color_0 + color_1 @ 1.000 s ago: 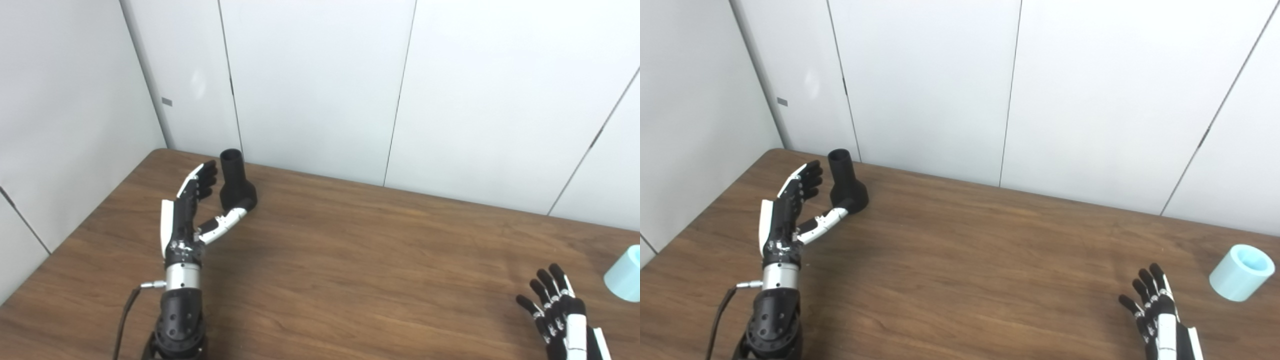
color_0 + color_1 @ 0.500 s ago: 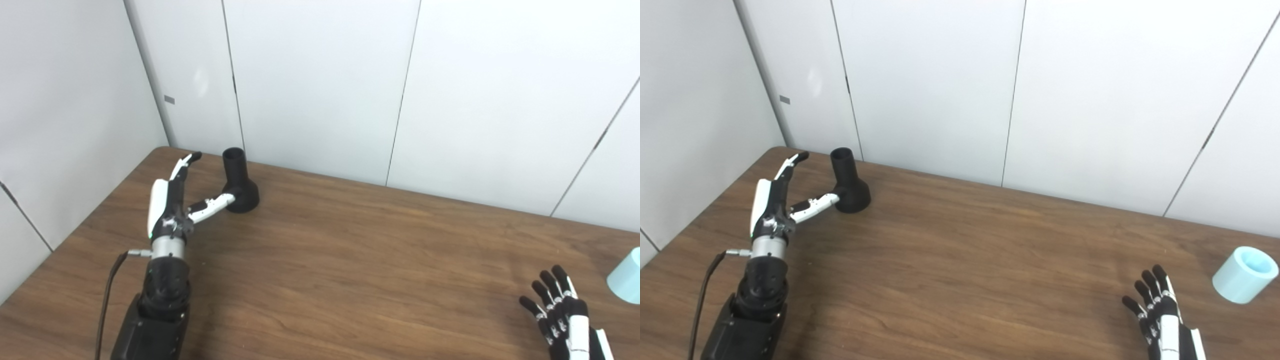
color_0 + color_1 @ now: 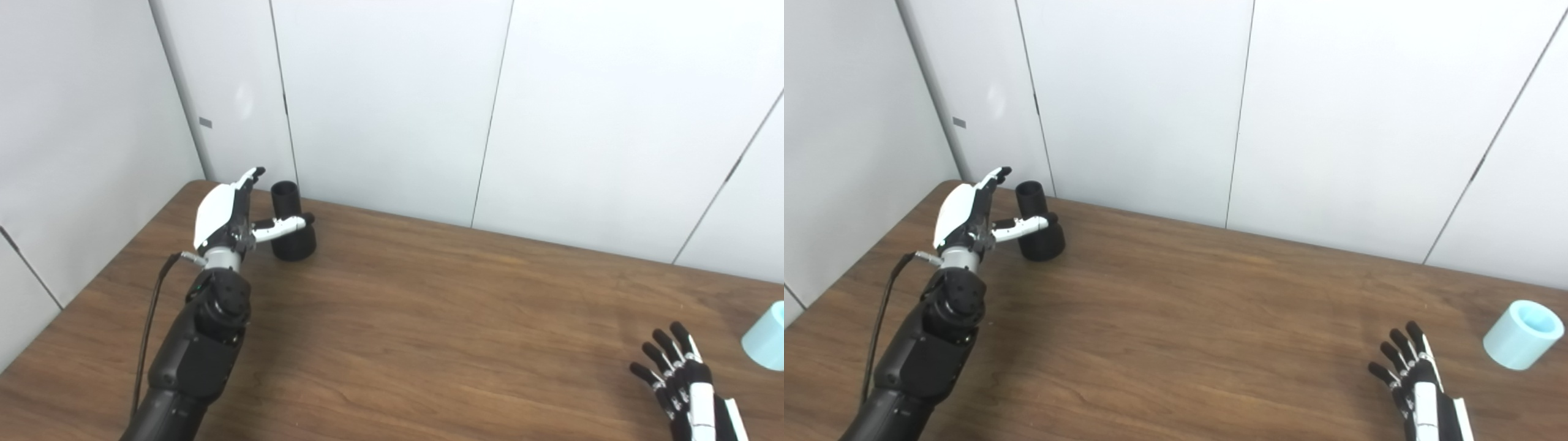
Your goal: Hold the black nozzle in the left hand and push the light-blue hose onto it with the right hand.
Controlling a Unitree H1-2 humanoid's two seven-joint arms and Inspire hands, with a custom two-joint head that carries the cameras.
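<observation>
Nozzle (image 3: 291, 223), black and flared at its base, stands upright between the left hand's (image 3: 228, 211) spread, empty fingers (image 3: 252, 176).

Wooden table (image 3: 1176, 318) bears nozzle (image 3: 1040, 229) and hose (image 3: 1522, 334).

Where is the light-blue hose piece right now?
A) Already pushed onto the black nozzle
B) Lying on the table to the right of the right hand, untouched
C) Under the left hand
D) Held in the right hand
B: the light-blue hose lies on the table apart from the open right hand, while the black nozzle stands far left by the open left hand.
</observation>
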